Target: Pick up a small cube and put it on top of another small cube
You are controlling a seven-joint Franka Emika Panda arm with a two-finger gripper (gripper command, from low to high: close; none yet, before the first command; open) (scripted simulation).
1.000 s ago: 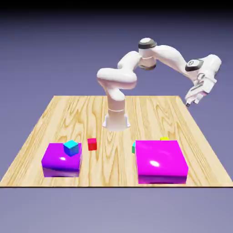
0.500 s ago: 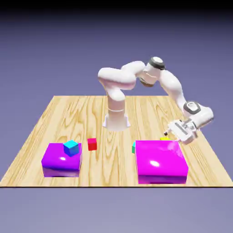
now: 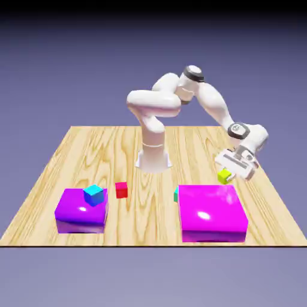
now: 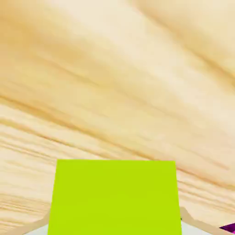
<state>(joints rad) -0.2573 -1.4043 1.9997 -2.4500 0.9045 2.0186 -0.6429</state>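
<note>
1. Over toward the exterior view's right, the pincer (image 3: 225, 173) is closed on the lime cube (image 3: 224, 175), its jaws no farther apart than the cube's width.
2. The lime cube is just beyond the big magenta block (image 3: 211, 210), near that block's far right corner as I see it; how much air there is under it, I can't tell.
3. In the hand view, the cube's flat yellow-green face fills the bottom middle, with pale edges of the pincer peeking out on both sides. Wood grain spreads behind it, and a dark purple-magenta corner pokes in at the lower right edge.
4. The white arm (image 3: 213, 103) rises from its base near the middle of the worktop (image 3: 150, 222), bends over to the exterior view's right, and slopes down to the pincer, which leans rather than pointing straight down.
5. A green-teal cube (image 3: 176, 194) shows only as a sliver at the magenta block's left edge; the block hides the rest.
6. A red cube (image 3: 122, 190) sits on the wood between the two blocks, nearer the purple one.
7. Toward the exterior view's left, a cyan cube (image 3: 93, 195) rests on top of the smaller purple block (image 3: 82, 217).
</note>
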